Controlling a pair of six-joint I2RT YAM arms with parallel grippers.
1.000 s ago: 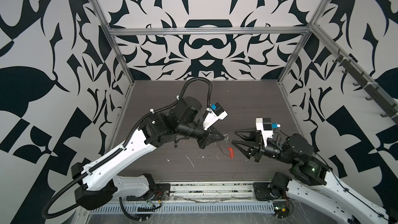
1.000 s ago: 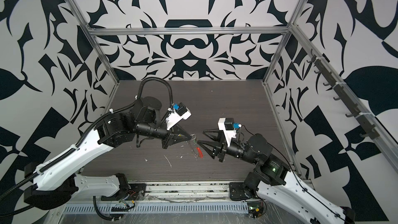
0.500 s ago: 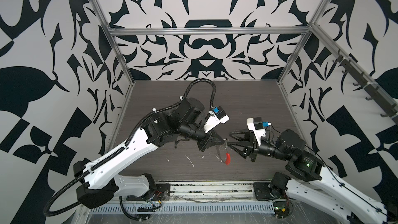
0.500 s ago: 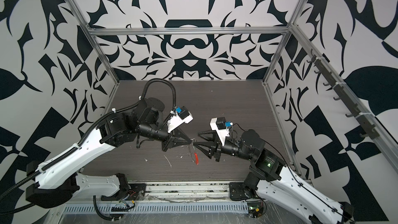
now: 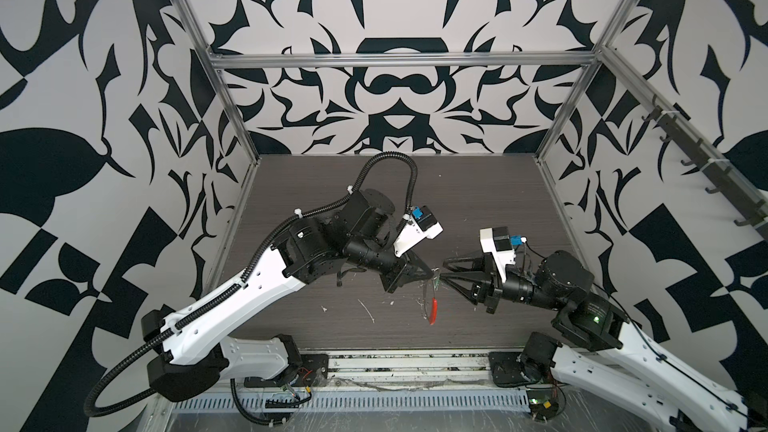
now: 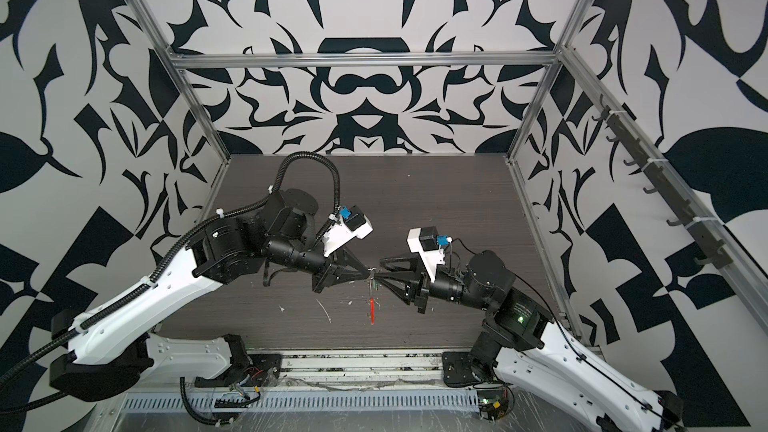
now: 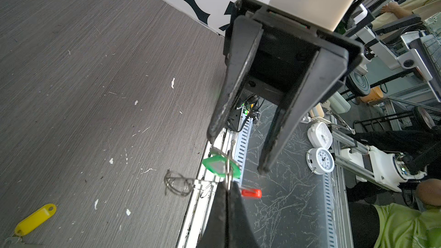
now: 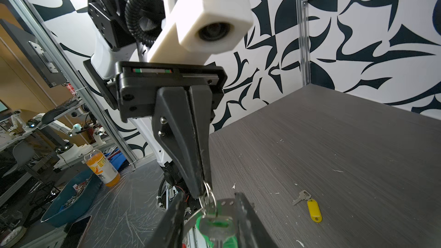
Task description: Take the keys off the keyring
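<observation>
My left gripper (image 7: 228, 184) is shut on the wire of the keyring (image 7: 177, 183), which it holds in the air above the table's front. The keyring's red sleeve (image 5: 433, 312) hangs below the grip, also visible in a top view (image 6: 372, 311). One of the keys, with a green tag (image 8: 216, 226), dangles from the ring right at the left fingertips. My right gripper (image 8: 210, 195) faces the left one tip to tip (image 5: 444, 273); its jaws stand apart on either side of the green tag. A second key with a yellow tag (image 8: 313, 207) lies loose on the table.
White scraps (image 5: 368, 311) litter the dark wood-grain table (image 5: 478, 193). The metal front rail (image 5: 395, 367) runs just below the hanging keyring. Patterned walls enclose three sides. In the left wrist view the yellow tag (image 7: 35, 219) lies on the table, away from the grippers.
My right gripper has moved left to meet the left gripper, and its jaws have narrowed around the green tag. The left gripper shifted slightly right with the keyring.
</observation>
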